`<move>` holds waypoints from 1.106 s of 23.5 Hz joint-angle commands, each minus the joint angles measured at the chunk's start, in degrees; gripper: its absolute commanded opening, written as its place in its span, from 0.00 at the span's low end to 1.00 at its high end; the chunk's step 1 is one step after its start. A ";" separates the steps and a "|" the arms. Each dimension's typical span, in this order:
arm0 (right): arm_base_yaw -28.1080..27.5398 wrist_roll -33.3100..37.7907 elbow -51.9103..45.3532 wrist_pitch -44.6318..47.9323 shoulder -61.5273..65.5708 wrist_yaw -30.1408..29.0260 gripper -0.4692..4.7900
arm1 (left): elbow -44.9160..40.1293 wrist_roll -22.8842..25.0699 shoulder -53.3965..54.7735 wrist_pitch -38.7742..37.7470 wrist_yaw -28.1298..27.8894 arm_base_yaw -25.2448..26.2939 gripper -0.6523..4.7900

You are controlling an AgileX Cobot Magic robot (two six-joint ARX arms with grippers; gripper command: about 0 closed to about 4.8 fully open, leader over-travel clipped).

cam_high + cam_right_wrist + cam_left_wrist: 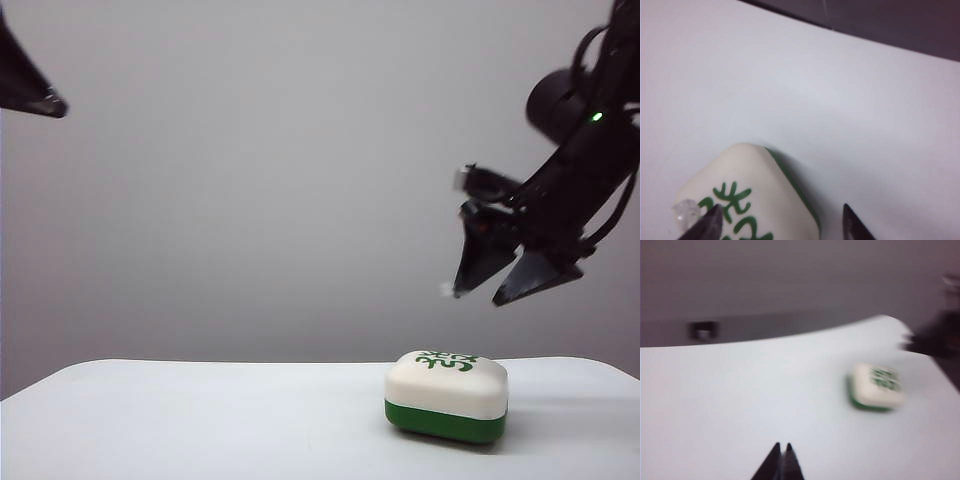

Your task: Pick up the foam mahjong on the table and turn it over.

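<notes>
Exterior view: green-character foam mahjong (447, 396) under wide right pincer (497, 292); left pincer (782, 448) closed.

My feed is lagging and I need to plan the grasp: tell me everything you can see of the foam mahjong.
The foam mahjong is a chunky block with rounded corners and a soft matte look. Its upper half is cream-white and its lower half solid green. A green character is on the top face. It lies flat on the white table, right of centre in the exterior view. Nothing touches it but the table. The open right claw hangs above it; the shut left claw is well off to the side.
</notes>
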 commanded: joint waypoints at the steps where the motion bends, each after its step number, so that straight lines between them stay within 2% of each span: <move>1: 0.02 -3.48 2.38 -3.45 3.63 -0.85 0.61 | 0.26 0.00 -0.09 0.00 6.56 -1.88 0.11; 4: -0.31 -4.70 2.56 -4.57 5.60 -1.18 0.62 | 0.26 -0.02 -0.09 -0.13 6.14 -2.51 0.11; 7: -1.18 -5.44 2.54 -6.45 7.54 -4.42 0.70 | 0.26 -0.04 -0.09 -0.11 6.14 -2.49 0.11; 8: -1.62 -5.49 2.49 -7.06 8.22 -6.78 0.70 | 0.26 -0.04 -0.09 -0.20 6.16 -2.51 0.11; 14: -2.38 -5.49 2.34 -8.31 10.32 -12.55 0.68 | 0.26 -0.04 -0.09 -0.39 6.19 -2.51 0.11; 16: -2.29 -5.49 2.34 -8.72 11.04 -13.75 0.60 | 0.24 -0.02 -0.09 -1.05 6.16 -2.51 0.11; 17: -2.29 -5.51 2.29 -9.11 11.23 -13.75 0.43 | 0.24 -0.02 -0.09 -1.42 6.16 -2.51 0.11; 18: -2.29 -5.51 2.29 -9.22 11.26 -13.73 0.33 | 0.24 -0.02 -0.09 -1.62 6.16 -2.51 0.11; 19: -2.29 -5.49 2.32 -9.22 11.23 -13.77 0.16 | 0.24 -0.02 -0.09 -1.81 6.14 -2.51 0.11; 20: -2.29 -5.31 2.38 -9.18 11.21 -14.36 0.09 | 0.24 -0.02 -0.09 -1.84 6.14 -2.51 0.11; 22: -2.29 -5.22 2.38 -9.31 10.88 -16.33 0.08 | 0.24 -0.04 -0.09 -1.90 6.14 -2.51 0.11; 24: -2.32 -4.52 2.34 -9.97 9.27 -15.28 0.08 | 0.24 -0.02 -0.09 -1.86 5.95 -2.51 0.11; 26: -2.27 -4.55 2.34 -11.58 6.64 -7.69 0.08 | 0.24 -0.02 -0.09 -1.77 5.64 -2.51 0.11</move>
